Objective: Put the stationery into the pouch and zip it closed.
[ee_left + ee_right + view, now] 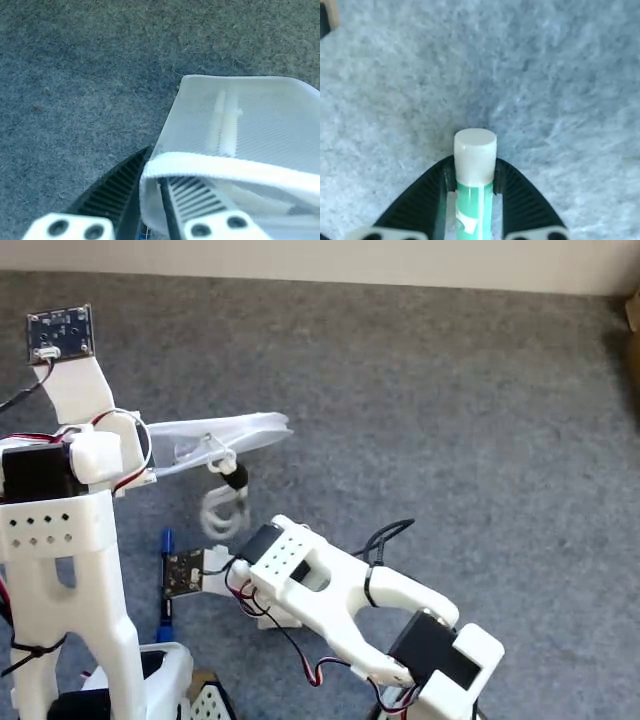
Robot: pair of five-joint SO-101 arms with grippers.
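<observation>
A glue stick was clamped in the right gripper; the pouch rim was pinched between the left gripper jaws. The rim could be pulled free if snagged during insertion.

High camera overlooks both arms; wrist cameras closely face the same grey surface.

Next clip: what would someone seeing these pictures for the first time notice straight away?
First, the white mesh pouch, held out over the grey carpet by the left pincer, which is clamped on its edge. Next, the green glue stick with its white cap, gripped in the right pincer just above the carpet.
</observation>
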